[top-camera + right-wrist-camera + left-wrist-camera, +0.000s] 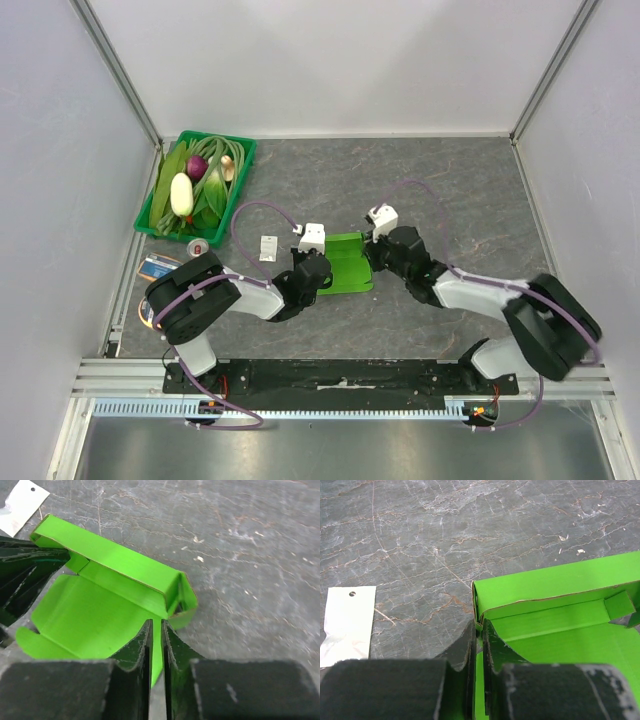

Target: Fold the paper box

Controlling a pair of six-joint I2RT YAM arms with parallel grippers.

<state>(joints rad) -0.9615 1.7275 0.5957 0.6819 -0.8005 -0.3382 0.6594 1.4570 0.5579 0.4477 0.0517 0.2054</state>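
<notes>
tabletop [450, 180]: dk grey stone-look, pale veins, fine scratches | back wall [340, 60], L wall [50, 150], R wall [600, 150]: plain white panels | corners: alu posts [120, 75] slanting outward | near edge: alu rail [340, 375], grey metal sheet [330, 450] below | light: even, diffuse

Wrists low, the left arm [255, 293] and right arm [470, 290] stretch inward — left fingers [462, 651] and right fingers [140, 650] pinched nearly together.
</notes>
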